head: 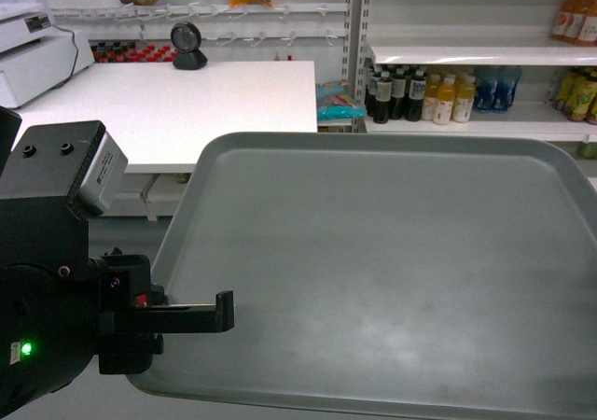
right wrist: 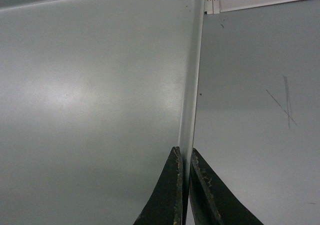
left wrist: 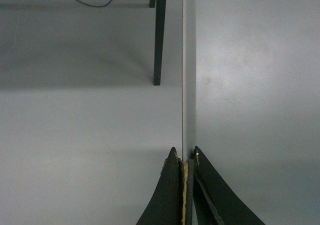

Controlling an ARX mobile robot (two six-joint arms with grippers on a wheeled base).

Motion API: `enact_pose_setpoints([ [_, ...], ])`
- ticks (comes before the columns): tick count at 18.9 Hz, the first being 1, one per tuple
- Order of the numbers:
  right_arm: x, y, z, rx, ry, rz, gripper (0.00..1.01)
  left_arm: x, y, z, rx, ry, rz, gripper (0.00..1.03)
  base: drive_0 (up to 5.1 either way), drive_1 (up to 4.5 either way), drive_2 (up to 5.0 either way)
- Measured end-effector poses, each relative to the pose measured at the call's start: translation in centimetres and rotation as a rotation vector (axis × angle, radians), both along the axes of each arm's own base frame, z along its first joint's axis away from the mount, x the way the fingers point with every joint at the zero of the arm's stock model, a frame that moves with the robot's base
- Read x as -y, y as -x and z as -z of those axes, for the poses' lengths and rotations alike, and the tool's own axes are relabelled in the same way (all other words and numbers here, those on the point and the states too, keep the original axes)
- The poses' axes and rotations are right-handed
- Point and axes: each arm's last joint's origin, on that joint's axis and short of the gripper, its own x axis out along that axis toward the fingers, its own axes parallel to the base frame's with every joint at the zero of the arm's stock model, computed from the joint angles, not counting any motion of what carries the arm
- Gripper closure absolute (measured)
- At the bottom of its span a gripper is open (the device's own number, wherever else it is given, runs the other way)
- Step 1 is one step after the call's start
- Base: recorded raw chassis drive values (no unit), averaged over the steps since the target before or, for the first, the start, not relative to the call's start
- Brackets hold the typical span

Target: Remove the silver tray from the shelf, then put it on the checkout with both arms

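Note:
The silver tray [head: 392,271] fills the lower right of the head view, held in the air, level and close to the camera. My left gripper [head: 219,310] is shut on its left rim. In the left wrist view the left gripper [left wrist: 186,157] clamps that rim edge-on, with the silver tray [left wrist: 250,85] to its right. My right gripper [right wrist: 185,155] is shut on the opposite rim, with the silver tray [right wrist: 90,95] to its left; it is outside the head view. The white checkout [head: 187,103] lies beyond the tray at the upper left. The shelf [head: 466,54] stands at the upper right.
A black scanner [head: 189,47] and a white register [head: 33,56] sit on the checkout's far side. Drink bottles [head: 420,93] line the shelf boards at right. Under the left gripper are grey floor, a dark table leg [left wrist: 159,35] and a cable [left wrist: 100,0].

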Motion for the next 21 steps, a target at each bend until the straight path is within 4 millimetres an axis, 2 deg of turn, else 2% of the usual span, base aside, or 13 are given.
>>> enact_pose_setpoints([
  [15,0.0,0.03,0.04,-0.004,-0.001,0.0,0.98,0.0,0.0,0.0,0.0,0.0,0.0,1.0,-5.0,2.44,2.4],
  [19,-0.06,0.0,0.07,-0.005,-0.002,-0.004,0.98,-0.09,-0.03,0.01,-0.001,-0.001,-0.004,1.0,0.0,0.0,0.0],
  [21,-0.06,0.01,-0.02,-0.001,-0.002,-0.004,0.98,-0.11,0.0,0.02,-0.002,-0.001,-0.004,1.0,-0.4,3.82,-4.7],
])
